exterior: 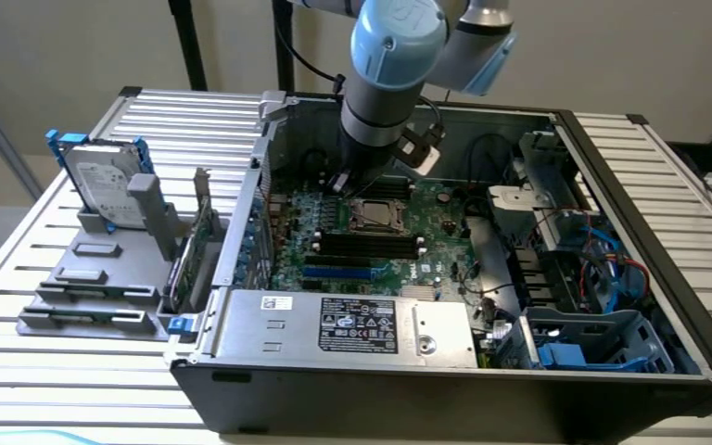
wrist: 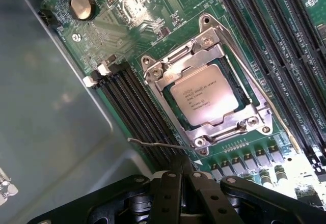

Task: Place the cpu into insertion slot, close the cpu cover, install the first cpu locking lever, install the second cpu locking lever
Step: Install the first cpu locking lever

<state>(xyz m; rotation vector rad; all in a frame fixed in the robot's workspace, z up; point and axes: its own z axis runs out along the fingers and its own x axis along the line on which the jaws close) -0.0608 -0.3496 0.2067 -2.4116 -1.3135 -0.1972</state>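
The cpu [wrist: 204, 95] is seated in the insertion slot [wrist: 229, 74], and the cpu cover [wrist: 163, 79] is closed over it. One locking lever [wrist: 153, 143] juts free, apparently unlatched. The end effector [wrist: 181, 164] hovers just beside that lever, fingers together and empty.

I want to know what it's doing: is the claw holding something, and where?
Nothing seems held. The gripper is shut, beside the thin locking lever.
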